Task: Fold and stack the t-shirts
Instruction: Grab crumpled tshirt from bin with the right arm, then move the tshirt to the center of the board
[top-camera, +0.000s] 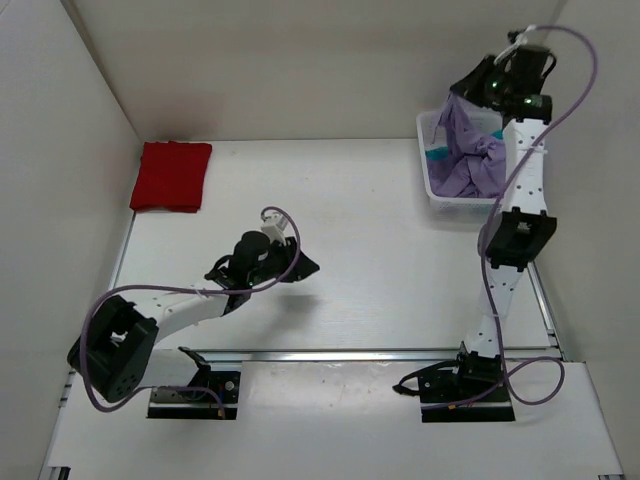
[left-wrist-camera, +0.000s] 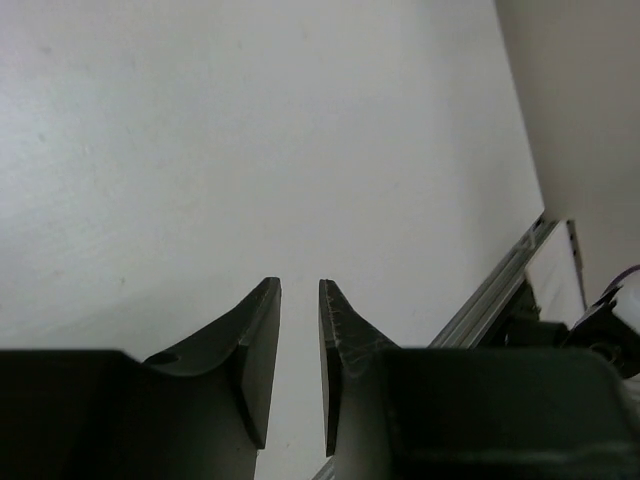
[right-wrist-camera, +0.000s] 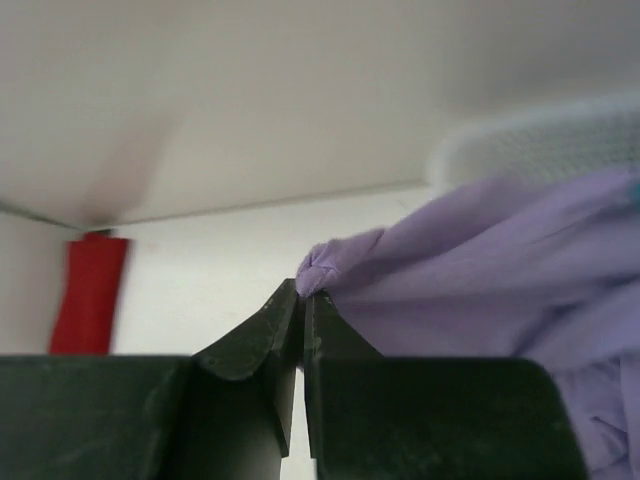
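Fingers (right-wrist-camera: 268, 335) of the right gripper (right-wrist-camera: 302, 296) are pressed together on a small bunched fold at the edge of the lavender t-shirt (right-wrist-camera: 480, 250). A knob of the cloth pokes out just above the fingertips. From that pinch the fabric runs off to the right in long, taut creases. In the overhead view the rest of this shirt hangs down in a wrinkled heap into the white mesh basket (top-camera: 455, 205). None of it drapes over the basket's near rim. The basket stands at the far right corner of the table (top-camera: 380, 260), and the right arm reaches out over it from its base at the near edge.

A small patch of the teal t-shirt (top-camera: 438, 155) shows at the left side of the basket, mostly buried under the lavender cloth.

The red t-shirt (top-camera: 172, 176) lies well apart from the others at the far left corner of the table. It is folded into a neat rectangle, flat on the surface and close to the left wall.

The left gripper (left-wrist-camera: 300, 300) sits over the bare table left of centre, nearer the arm bases than the red shirt. Its fingers (left-wrist-camera: 255, 350) stand a narrow gap apart with nothing between them, only white tabletop beyond. A metal rail (left-wrist-camera: 500, 285) crosses the lower right of the left wrist view.
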